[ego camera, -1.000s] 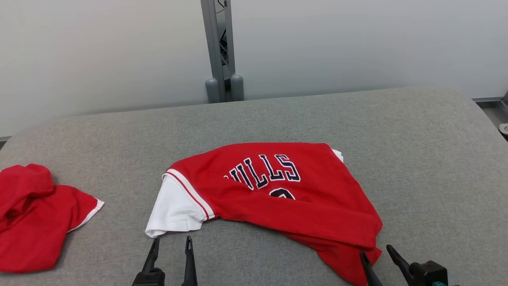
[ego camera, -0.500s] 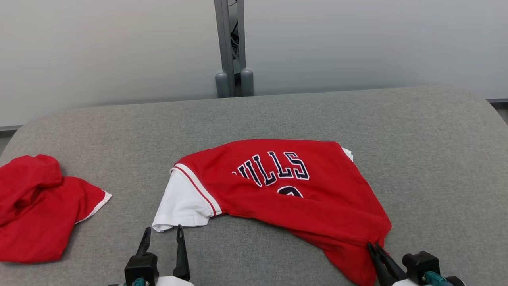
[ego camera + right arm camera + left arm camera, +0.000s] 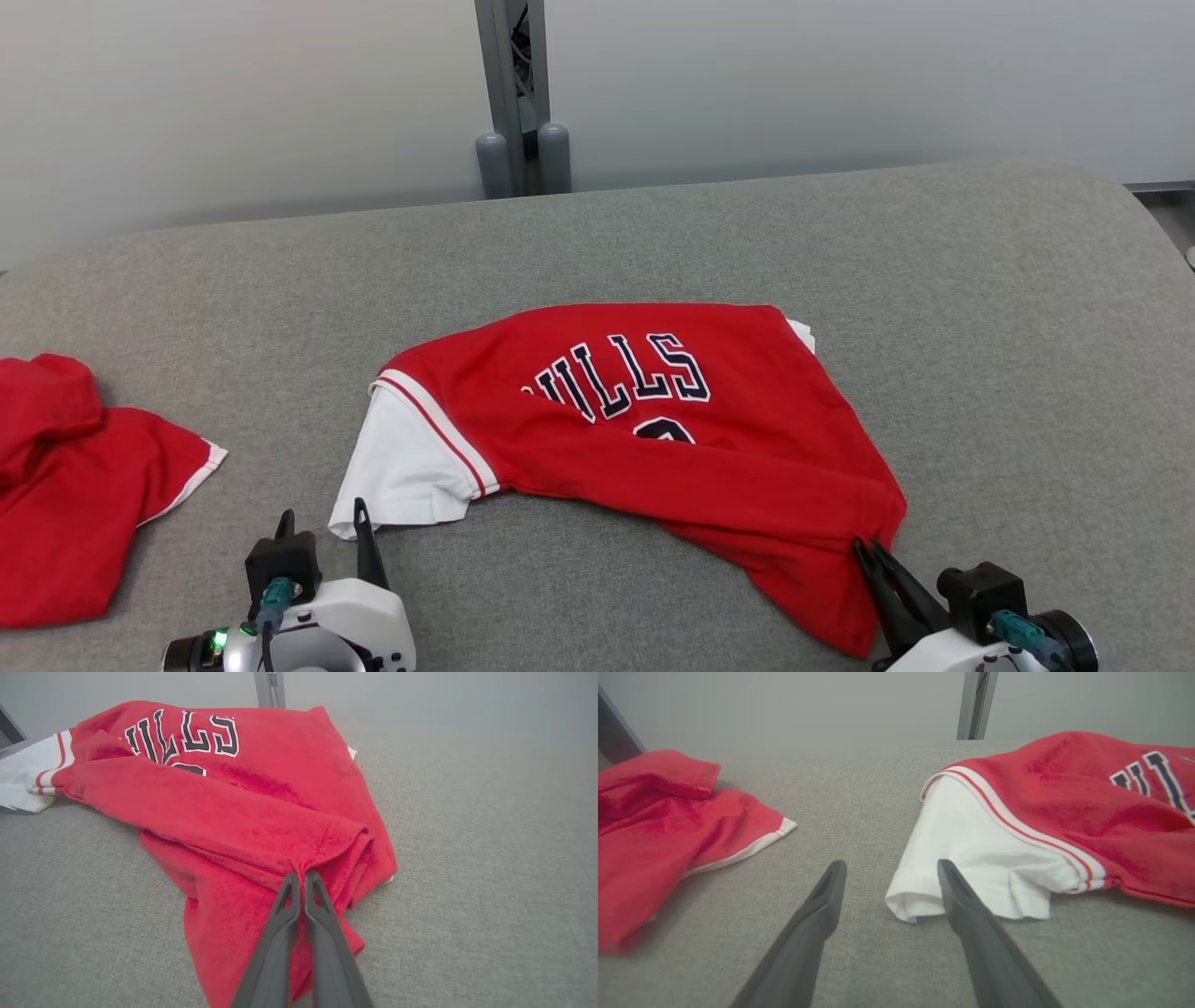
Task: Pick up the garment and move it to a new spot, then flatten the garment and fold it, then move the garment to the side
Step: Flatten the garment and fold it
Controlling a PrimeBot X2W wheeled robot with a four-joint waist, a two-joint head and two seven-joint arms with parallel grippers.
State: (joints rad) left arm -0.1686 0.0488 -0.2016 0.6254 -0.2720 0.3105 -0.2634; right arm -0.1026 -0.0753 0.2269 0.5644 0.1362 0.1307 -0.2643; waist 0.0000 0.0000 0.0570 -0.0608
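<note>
Here, from the head camera, the red jersey (image 3: 653, 439) is lying crumpled on the gray table (image 3: 980, 327), the right gripper (image 3: 861, 546) clamping its near corner. At the left wrist, the left gripper (image 3: 891, 864) is hanging spread wide beside the white sleeve (image 3: 971, 858). At the right wrist, the fingers (image 3: 322, 914) are pinching a bunched red fold.

On the table (image 3: 980, 308) the jersey (image 3: 747, 467) lies centrally, a 2nd garment (image 3: 75, 504) well left (at the edge).

I see the red fleece jersey (image 3: 747, 448), white-sleeved with navy lettering, lying rumpled and partly folded on the grey fabric table (image 3: 980, 327).
</note>
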